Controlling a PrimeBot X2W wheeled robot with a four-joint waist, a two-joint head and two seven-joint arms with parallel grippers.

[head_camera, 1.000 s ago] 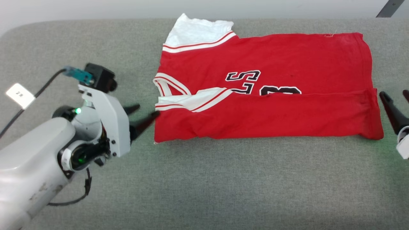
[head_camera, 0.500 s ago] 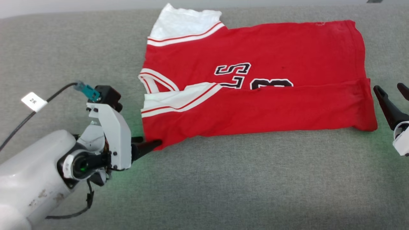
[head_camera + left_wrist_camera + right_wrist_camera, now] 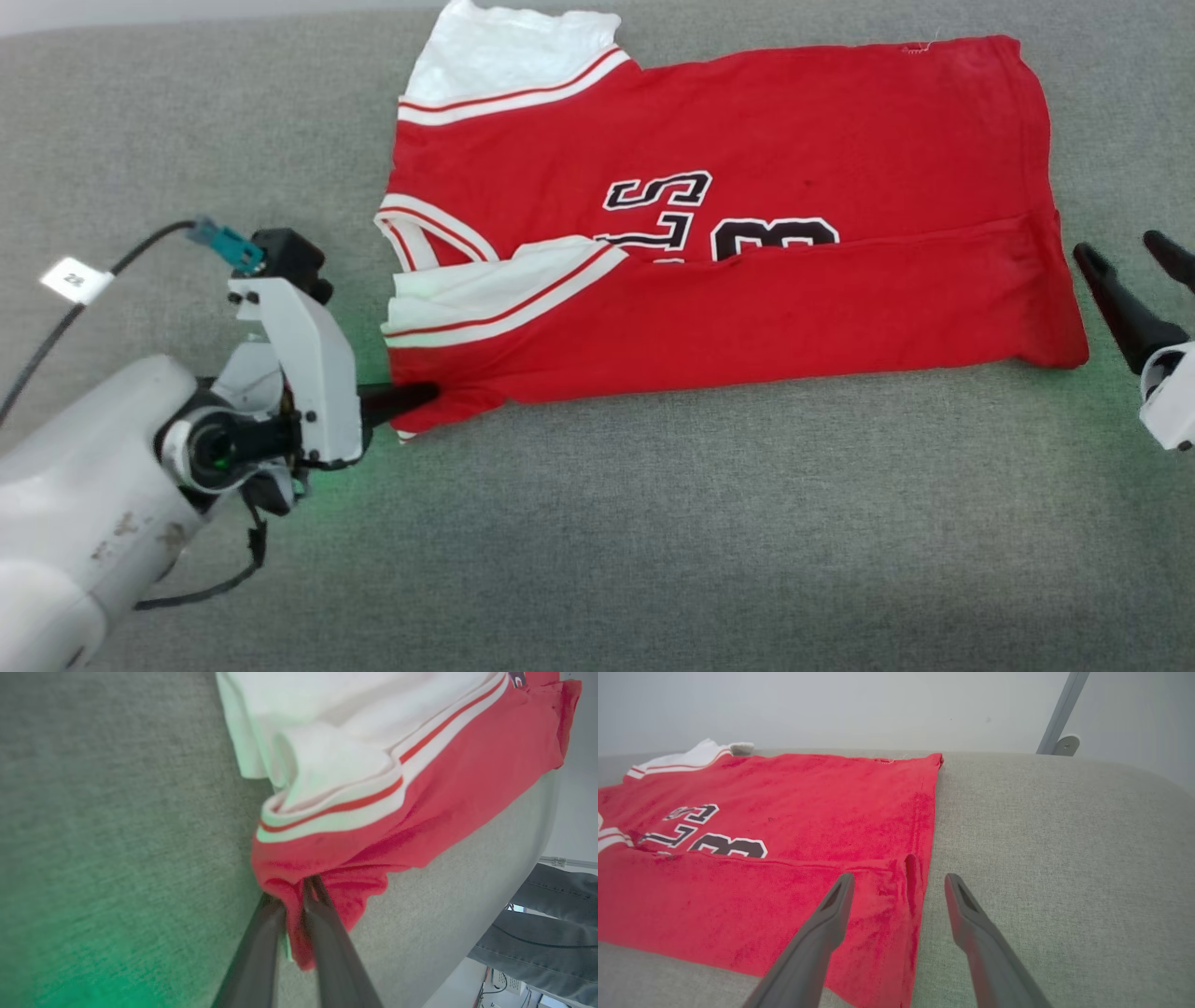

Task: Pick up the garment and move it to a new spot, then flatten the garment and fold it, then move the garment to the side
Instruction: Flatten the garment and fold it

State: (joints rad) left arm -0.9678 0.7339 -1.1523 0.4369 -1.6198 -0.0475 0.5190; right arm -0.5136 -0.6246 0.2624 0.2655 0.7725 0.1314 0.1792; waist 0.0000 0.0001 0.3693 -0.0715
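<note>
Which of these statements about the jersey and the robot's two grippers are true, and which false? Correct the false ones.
1. The left gripper pinches a red corner of the garment. True.
2. The right gripper is clamped on the hem. False: its fingers stand open, holding nothing.
3. The garment hangs in the air. False: it lies on the grey surface.
4. A folded-over side partly covers the black lettering. True.
</note>
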